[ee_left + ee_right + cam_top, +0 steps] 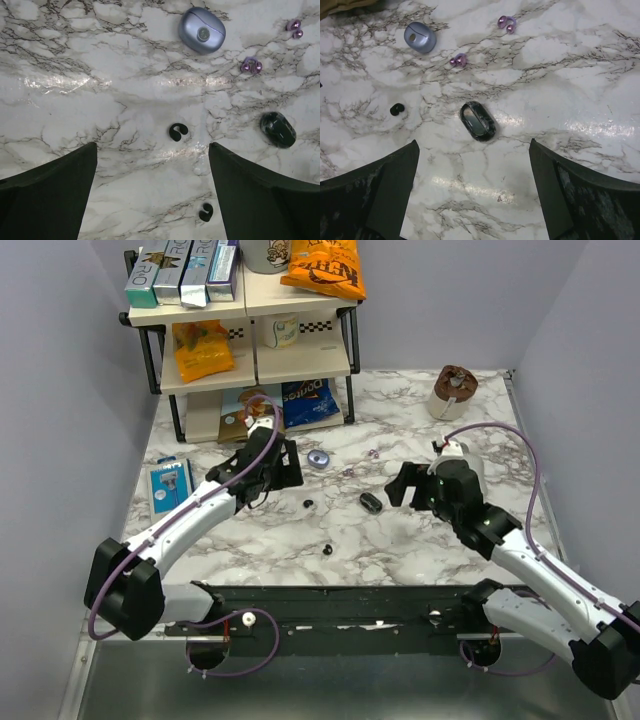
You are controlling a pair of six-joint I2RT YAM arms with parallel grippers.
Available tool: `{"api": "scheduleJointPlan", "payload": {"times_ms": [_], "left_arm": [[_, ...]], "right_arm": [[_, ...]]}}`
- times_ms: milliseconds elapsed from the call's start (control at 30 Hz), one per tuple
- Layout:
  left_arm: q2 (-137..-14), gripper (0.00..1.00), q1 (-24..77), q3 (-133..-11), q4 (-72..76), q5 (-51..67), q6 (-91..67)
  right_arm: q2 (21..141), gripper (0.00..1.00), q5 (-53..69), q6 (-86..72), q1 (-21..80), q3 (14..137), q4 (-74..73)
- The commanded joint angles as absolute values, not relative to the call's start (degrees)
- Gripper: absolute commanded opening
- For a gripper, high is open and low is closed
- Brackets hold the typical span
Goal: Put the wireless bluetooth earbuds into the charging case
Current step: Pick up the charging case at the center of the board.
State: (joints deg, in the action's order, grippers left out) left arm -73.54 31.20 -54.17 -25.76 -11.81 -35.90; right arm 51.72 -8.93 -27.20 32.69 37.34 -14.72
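While both arms hover over the marbled surface point(420, 562), neither one holds anything. In the top view the left arm point(200, 512) reaches from the lower left toward the middle of the frame, and the right arm point(525, 552) comes in from the lower right. The left fingers point(50, 195) stand spread wide at the bottom corners of the left wrist view, with a black earbud between them. The right fingers point(585, 197) are released and just as far apart in the right wrist view.

One black earbud point(178, 131) lies loose near the centre of the left wrist view, above the gap between the fingers. The other black earbud point(205, 212) lies lower, close to the inner edge of the finger at the right of the frame. The charging case point(478, 120), a dark glossy oval, rests at the centre of the right wrist view, and neither earbud is in it or touching it. Its lid is shut.

A lilac case point(202, 30) sits in the upper part of the left wrist view, with two lilac earbuds point(251, 65) to its right. A shelf rack point(250, 350) with snack bags fills the upper left of the top view.
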Motion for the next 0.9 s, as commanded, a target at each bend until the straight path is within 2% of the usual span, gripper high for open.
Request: {"api": "scheduleJointPlan", "payload": {"times_ms": [0,167,300,467,533,633,800,867], "left_arm": [[-76.3,0.99,30.8,-56.4,-24.0,-13.6,-32.4],[-84.7,0.99,30.8,-63.1,-25.0,-5.7,-24.3],[-92.4,0.99,31.0,-70.0,-28.4,-6.2,-18.9],[-101.1,0.94,31.1,-78.6,-30.8,-4.1,-13.5],[-102.6,0.94,31.3,-80.6,-31.5,-5.5,-12.5],[-105.3,0.99,31.8,-83.8,-32.2,-9.7,-10.6],[-99.8,0.99,33.4,-77.4,-23.0,-14.0,-10.1],[-102.9,0.99,33.4,-83.0,-27.4,-20.1,-12.9]], "right_arm": [[50.2,1.0,-9.2,-26.8,33.0,36.6,-15.2],[47.9,1.0,-3.0,-23.2,33.0,37.2,-14.8],[46.7,1.0,-1.1,-23.0,33.0,36.3,-14.2],[46.6,1.0,2.0,-23.6,33.0,35.5,-14.4],[46.6,1.0,3.5,-23.7,33.0,35.3,-14.6],[46.4,1.0,4.5,-24.0,33.0,35.2,-14.6],[45.7,1.0,3.9,-23.5,33.0,36.0,-15.1],[45.8,1.0,3.3,-23.4,33.0,36.4,-15.3]]}}
